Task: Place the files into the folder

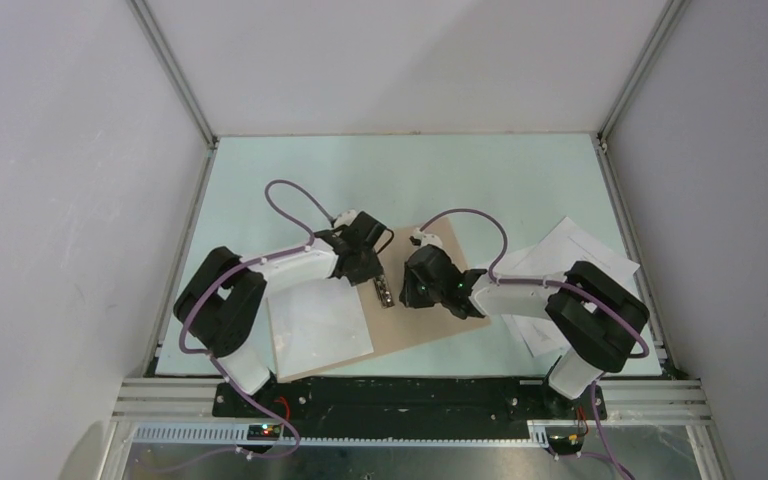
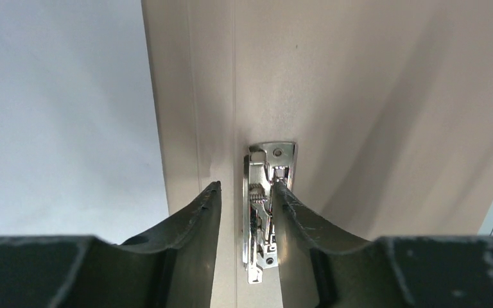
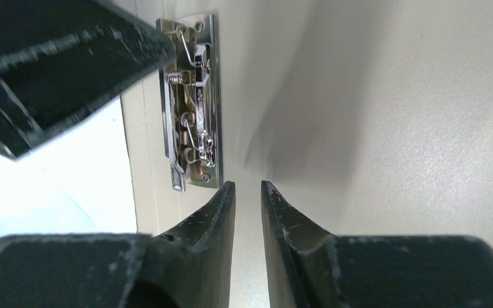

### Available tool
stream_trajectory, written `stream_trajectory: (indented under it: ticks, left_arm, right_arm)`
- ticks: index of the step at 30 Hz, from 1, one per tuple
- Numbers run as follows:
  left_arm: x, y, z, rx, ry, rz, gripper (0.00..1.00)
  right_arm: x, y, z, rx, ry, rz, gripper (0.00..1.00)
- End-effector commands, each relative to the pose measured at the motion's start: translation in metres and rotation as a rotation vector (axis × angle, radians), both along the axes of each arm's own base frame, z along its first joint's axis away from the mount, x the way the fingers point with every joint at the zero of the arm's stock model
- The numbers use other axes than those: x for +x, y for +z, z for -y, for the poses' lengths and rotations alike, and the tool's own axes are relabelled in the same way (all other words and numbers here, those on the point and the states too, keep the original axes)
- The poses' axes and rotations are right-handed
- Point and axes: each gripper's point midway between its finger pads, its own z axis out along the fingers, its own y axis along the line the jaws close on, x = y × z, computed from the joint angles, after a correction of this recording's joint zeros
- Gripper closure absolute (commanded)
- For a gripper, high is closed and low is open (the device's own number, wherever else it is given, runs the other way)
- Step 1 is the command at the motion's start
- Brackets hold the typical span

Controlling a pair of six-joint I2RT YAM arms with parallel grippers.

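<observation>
Folder (image 1: 425, 332) lies open on the counter (image 1: 410, 180) with one sheet (image 1: 320, 325) on its left leaf, the left claw (image 2: 245, 191) half-wide astride the spine clip (image 2: 266, 212), seemingly to work it, the right claw (image 3: 248, 186) narrow and empty beside it.

One folder (image 1: 422, 326), one clip (image 1: 384, 291), two claws (image 2: 247, 187) (image 3: 248, 184), several sheets (image 1: 315, 325).

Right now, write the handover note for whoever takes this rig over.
Grippers: left gripper open, fingers either side of the metal clip, no grip seen. The right gripper is narrowly open and empty, over the right leaf beside the clip.
Things: folder lies open on the table.
Done: one sheet lies on its left leaf, not under the clip.
Left: the pile of sheets under the right arm has to go in.
</observation>
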Motion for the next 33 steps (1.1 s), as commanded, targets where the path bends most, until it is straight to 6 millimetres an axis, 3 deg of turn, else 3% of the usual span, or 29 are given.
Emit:
stream_trajectory:
  ticks: [1,14,26,33]
  left_arm:
    - [0.018,0.022,-0.002,-0.015,-0.026,0.048,0.60]
    - [0.020,0.003,-0.004,0.015,-0.053,0.007,0.67]
    - [0.018,-0.014,-0.004,0.017,-0.024,-0.033,0.72]
    - [0.013,-0.026,-0.007,-0.001,0.009,-0.078,0.84]
  right_arm:
    - [0.000,0.020,-0.012,-0.001,0.019,0.031,0.74]
    - [-0.007,0.028,-0.033,-0.052,0.054,0.024,0.74]
    - [-0.007,0.019,-0.042,-0.074,0.066,0.011,0.75]
    - [-0.005,0.020,-0.048,-0.055,0.069,0.019,0.76]
